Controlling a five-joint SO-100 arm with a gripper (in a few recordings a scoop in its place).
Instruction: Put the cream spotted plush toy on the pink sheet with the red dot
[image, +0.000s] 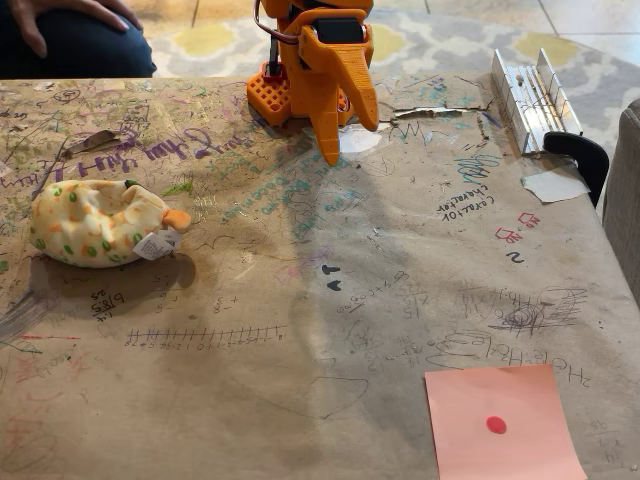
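The brown paper-covered counter (330, 330), scribbled all over with pen marks, carried a rounded cream plush toy with orange and green spots (95, 222) at the left — well apart from a flat salmon-pink square sheet with one red dot (503, 425) at the lower right.

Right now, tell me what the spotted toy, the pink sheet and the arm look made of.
The cream spotted plush toy: soft fabric, matte, sagging shape with a sewn tag. The pink sheet with the red dot: thin matte paper, lying flat. The gripper: orange hard plastic, likely 3D-printed; its base shows a grid texture.
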